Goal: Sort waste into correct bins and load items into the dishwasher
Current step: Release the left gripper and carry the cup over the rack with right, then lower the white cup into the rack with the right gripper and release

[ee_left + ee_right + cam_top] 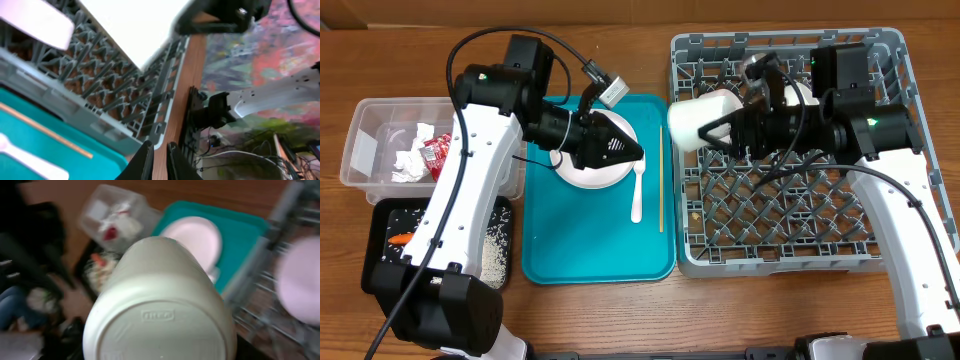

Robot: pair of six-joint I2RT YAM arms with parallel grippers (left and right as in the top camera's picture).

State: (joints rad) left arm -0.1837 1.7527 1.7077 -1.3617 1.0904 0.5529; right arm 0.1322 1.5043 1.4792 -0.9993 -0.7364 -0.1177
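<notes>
A flat rectangular teal plastic tray [590, 235] with rounded corners and a low raised rim lies on the brown wood-grain tabletop [620, 320], near its middle, its long sides running front to back. The wood shows darker grain lines along the front and far edges. In the left wrist view a narrow strip of the same wood runs past the tray's corner. At the tabletop's edge sits a black clamp-like fitting [212, 112] with dark cables [240, 160] looping below it. Behind spreads a blurred backdrop of pink, red and green patches [270, 55]. Dark shapes fill the left of the right wrist view, too blurred to identify.
</notes>
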